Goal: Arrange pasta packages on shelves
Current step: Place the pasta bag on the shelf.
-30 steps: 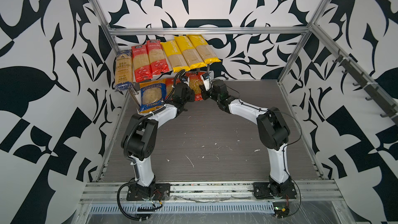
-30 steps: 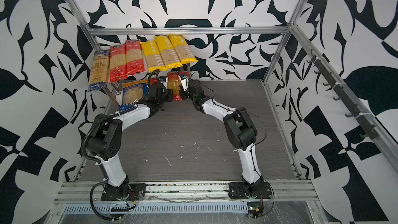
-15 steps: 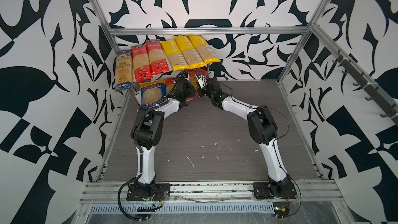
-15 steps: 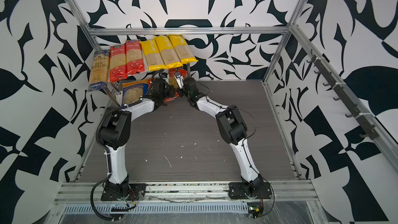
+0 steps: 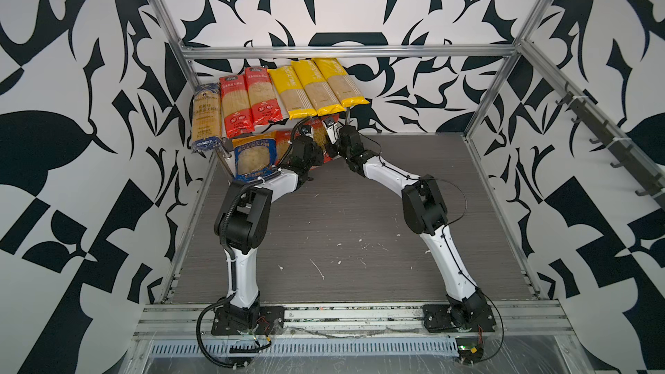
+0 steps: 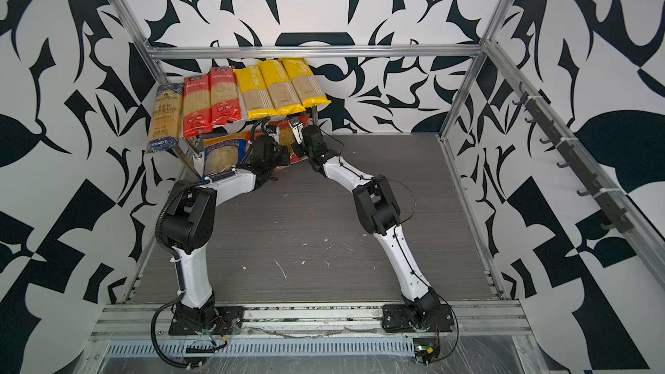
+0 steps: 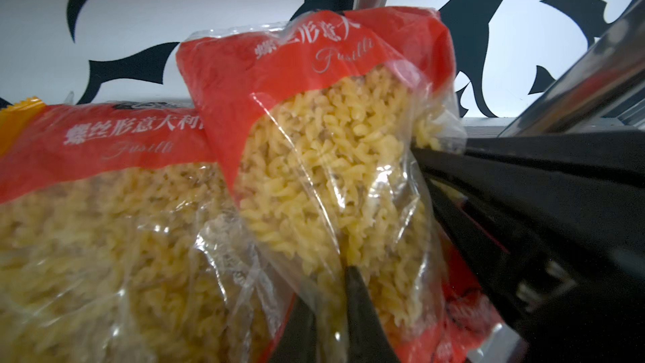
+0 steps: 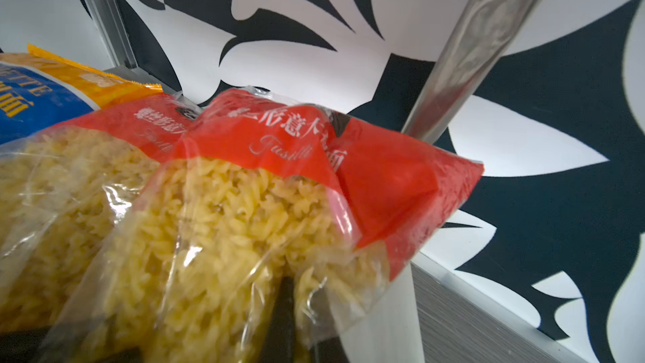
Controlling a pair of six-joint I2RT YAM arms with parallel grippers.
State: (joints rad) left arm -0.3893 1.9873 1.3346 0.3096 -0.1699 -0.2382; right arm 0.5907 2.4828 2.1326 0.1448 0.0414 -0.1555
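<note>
Both arms are on the red fusilli bag [image 7: 331, 169], which sits just above centre in both top views, at the right end of the lower shelf [image 8: 380, 326]. The left tool [image 7: 328, 302] is pinched shut on the clear film at the bag's near end. The right tool [image 8: 284, 309] is clamped on the bag's right side edge, a bit further up.

Handling-wise, I'd say this bag is floppy. It's loose spirals in thin crinkly plastic, so it sags and shifts, and the film is slick. It's not heavy, but the pasta can crack if it's squeezed. A pinch on film alone could slip or tear, so I'd grab the sealed hem or a good fold.

Room is tight:
- **Neighbour:** the bag overlaps the edge of the second fusilli bag [image 7: 104, 204], with the blue short-pasta bag [image 5: 253, 156] left of that.
- **Post:** a shiny metal post [image 8: 464, 47] stands just beside its far corner.
- **Overhead:** the row of spaghetti packs [image 5: 262, 95] sits right above.

The near end seems to stick out past the shelf's front edge, and I can't tell if it's fully resting. The only free direction is back over the bare surface [image 5: 342, 228].
</note>
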